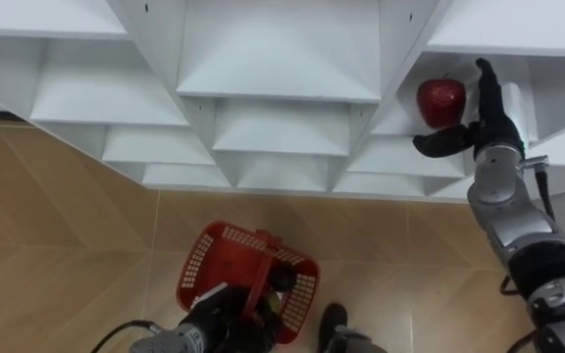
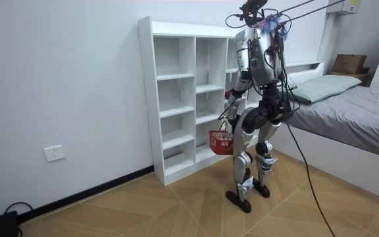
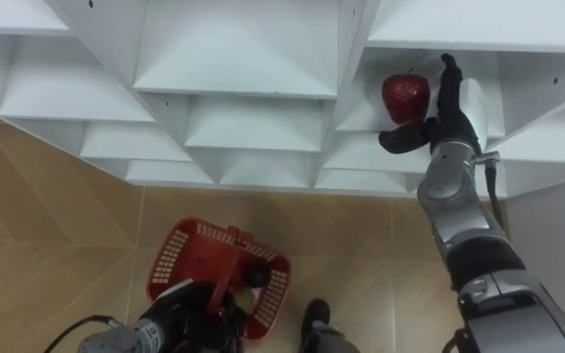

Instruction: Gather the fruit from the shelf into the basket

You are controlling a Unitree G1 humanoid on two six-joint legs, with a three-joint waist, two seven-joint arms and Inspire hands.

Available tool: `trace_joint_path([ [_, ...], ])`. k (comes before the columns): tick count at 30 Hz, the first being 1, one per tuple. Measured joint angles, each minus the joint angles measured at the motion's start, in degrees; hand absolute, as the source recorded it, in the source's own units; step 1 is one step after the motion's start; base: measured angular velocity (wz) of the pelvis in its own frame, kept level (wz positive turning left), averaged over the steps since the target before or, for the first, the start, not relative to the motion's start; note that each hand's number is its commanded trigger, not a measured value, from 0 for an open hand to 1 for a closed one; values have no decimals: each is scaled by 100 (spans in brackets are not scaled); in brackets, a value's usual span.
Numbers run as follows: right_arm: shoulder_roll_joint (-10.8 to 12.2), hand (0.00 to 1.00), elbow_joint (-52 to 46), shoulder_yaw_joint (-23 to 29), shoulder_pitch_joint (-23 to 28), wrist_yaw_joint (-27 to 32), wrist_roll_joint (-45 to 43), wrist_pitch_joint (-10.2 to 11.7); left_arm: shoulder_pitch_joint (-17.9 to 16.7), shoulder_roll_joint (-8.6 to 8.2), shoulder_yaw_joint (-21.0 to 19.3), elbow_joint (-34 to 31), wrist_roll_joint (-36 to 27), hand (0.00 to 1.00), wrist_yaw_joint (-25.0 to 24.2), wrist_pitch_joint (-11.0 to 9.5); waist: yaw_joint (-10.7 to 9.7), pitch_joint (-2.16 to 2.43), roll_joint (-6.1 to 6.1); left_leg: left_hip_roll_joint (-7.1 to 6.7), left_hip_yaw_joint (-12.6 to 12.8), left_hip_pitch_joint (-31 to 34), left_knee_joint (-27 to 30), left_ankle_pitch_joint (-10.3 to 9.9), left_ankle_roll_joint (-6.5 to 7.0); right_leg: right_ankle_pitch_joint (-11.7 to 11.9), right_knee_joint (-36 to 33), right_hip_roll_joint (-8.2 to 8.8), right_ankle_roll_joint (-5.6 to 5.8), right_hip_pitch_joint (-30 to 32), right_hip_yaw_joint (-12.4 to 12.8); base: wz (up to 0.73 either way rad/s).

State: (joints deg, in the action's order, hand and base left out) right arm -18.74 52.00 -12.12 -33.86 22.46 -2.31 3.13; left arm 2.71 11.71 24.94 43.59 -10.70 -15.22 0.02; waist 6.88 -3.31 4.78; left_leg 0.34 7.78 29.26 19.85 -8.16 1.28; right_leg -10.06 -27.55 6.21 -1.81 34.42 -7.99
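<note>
right hand (image 1: 488, 123), fingers apart, sits just beside the red apple (image 1: 440, 101) on a closet (image 1: 278, 59) shelf; left hand (image 1: 219, 316) is clamped on the handle of the red basket (image 1: 204, 260).

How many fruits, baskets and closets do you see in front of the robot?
Fruits: 3, the round glossy red apple, and a dark one and a yellow-green one in the basket
Baskets: 1, the red plastic mesh basket
Closets: 1, the white open-shelf closet
Total: 5

White wall (image 2: 58, 79) — wooden floor (image 2: 143, 210), bed (image 2: 367, 115)
</note>
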Motion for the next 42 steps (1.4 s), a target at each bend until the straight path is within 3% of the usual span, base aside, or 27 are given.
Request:
trace_joint_path([
  [33,57,0,-186,-177,2,-262,-425,4,32,-11,73,30,-327,100,100,-3,87,14,-54,42,11,-7,11,6,-17,36,-11,-35,-28,-19,-11,0],
  [42,91,0,-327,-257,2,-465,-677,1,31,-103,116,32,-326,100,107,-2,129,7,-112,43,10,-2,18,7,-19,44,-11,-33,-30,-21,-12,0],
])
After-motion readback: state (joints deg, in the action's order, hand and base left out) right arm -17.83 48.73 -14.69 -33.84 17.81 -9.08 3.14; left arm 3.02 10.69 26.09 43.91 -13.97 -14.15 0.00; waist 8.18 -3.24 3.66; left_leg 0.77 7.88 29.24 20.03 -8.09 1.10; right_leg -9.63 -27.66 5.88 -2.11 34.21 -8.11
